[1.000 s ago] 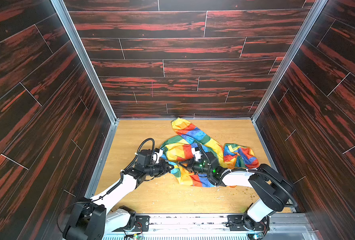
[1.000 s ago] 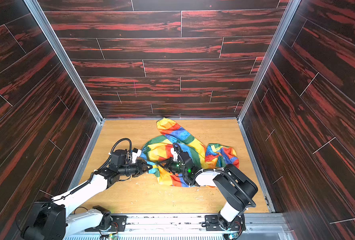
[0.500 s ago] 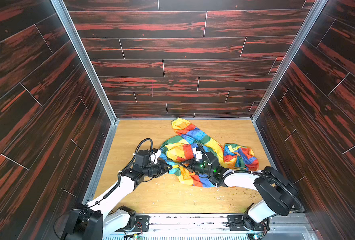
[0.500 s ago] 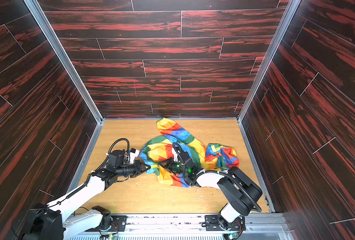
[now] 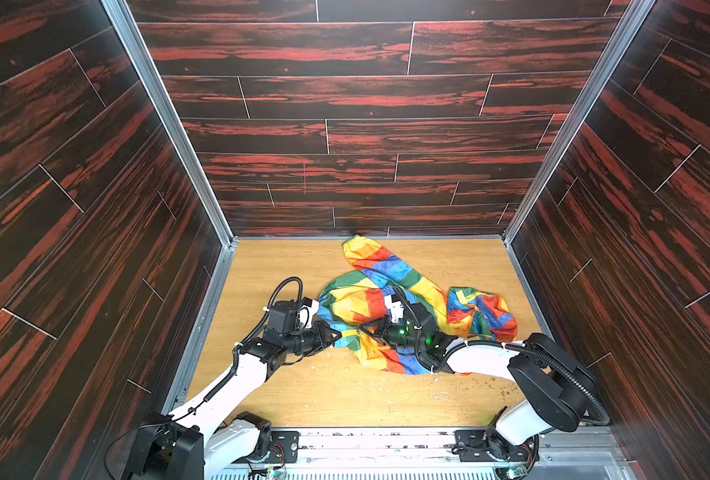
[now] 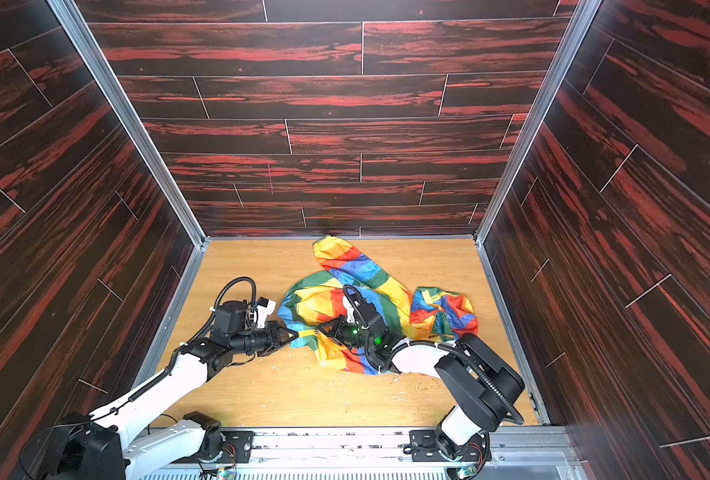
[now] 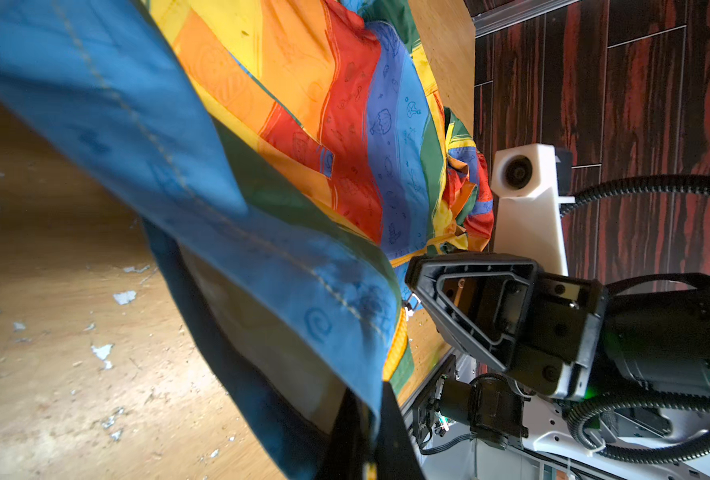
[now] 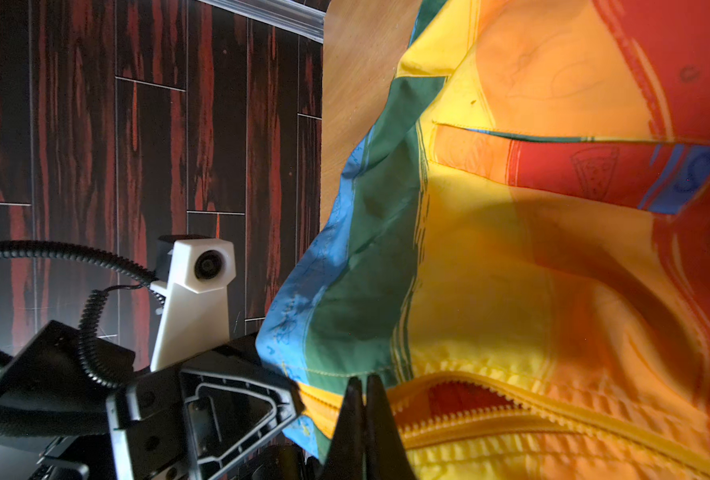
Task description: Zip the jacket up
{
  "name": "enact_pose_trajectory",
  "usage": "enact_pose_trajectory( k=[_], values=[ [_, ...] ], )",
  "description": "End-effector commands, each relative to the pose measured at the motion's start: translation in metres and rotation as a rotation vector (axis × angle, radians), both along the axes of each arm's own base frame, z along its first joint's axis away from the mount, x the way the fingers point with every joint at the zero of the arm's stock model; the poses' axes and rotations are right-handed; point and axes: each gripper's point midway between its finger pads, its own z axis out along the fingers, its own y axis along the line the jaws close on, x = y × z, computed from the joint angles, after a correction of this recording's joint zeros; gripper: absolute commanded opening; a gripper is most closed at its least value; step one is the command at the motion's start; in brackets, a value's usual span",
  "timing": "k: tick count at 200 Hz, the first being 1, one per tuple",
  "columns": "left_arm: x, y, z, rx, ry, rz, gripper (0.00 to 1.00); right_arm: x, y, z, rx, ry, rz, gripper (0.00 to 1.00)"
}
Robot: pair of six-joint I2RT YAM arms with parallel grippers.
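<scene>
- The rainbow jacket [image 5: 353, 301] lies crumpled on the wooden table [image 5: 345, 399], from centre to right, with one sleeve [image 5: 380, 259] trailing toward the far wall.
- Thin, shiny and limp, it looks light and slippery. It is likely to bunch and slide rather than keep a shape, so it is best taken by its stitched edges and kept taut.
- The left gripper [image 5: 333, 335] is clenched on the blue hem [image 7: 261, 249] at the jacket's near-left corner and holds it off the table.
- The right gripper [image 5: 363, 328], just to the right of it, is clamped tight at the end of the yellow zipper [image 8: 469, 419], whose two rows gape apart beyond. Whether the pull sits between its jaws cannot be told.
- The pull looks the best handle. It probably wants a firm pinch while the hem is anchored against it.
- Little differs from a second earlier: the heap lies in the same place, and both grippers are clenched at much the same spots.
</scene>
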Motion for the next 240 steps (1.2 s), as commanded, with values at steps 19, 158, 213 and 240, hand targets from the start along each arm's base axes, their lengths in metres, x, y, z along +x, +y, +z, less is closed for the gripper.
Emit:
enact_pose_trajectory(
  k=[19, 158, 213, 240],
  values=[
    [0.007, 0.013, 0.006, 0.043, -0.043, 0.056, 0.0, 0.006, -0.004, 0.018, -0.003, -0.044, -0.034, 0.0],
    [0.007, 0.023, -0.001, 0.097, -0.041, 0.095, 0.0, 0.005, -0.011, 0.013, -0.031, -0.044, -0.051, 0.0],
    [0.007, 0.028, -0.003, 0.125, -0.045, 0.11, 0.0, 0.005, -0.014, 0.012, -0.049, -0.047, -0.059, 0.0],
    [0.007, 0.029, -0.004, 0.131, -0.044, 0.114, 0.0, 0.005, -0.015, 0.011, -0.057, -0.046, -0.063, 0.0]
  ],
)
